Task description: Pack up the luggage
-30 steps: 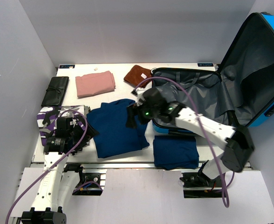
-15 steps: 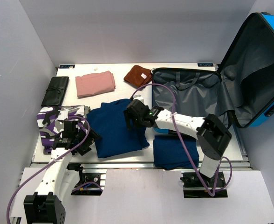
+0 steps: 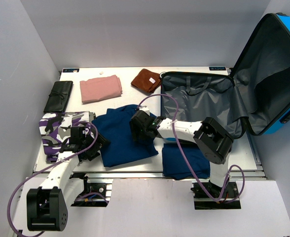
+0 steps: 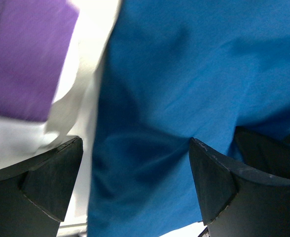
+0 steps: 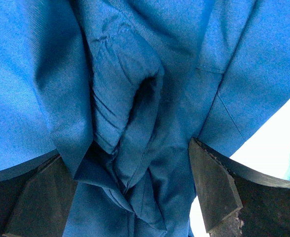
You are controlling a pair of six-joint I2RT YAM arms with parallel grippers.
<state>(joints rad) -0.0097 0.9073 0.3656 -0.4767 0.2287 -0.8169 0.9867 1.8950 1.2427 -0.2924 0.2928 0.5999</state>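
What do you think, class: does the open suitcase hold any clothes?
No, the luggage shows only its bare grey lining inside.

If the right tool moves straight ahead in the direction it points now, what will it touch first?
Most likely the dark blue shirt: its bunched fold lies directly ahead of the open right tool, apparently very near.

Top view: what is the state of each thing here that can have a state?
luggage: open, lid up, nothing inside.
blue garment: spread on the table, not gripped.
left gripper: open, over the blue garment edge.
right gripper: open, astride a bunched fold.
pink cloth: folded.
dark blue cloth: folded.
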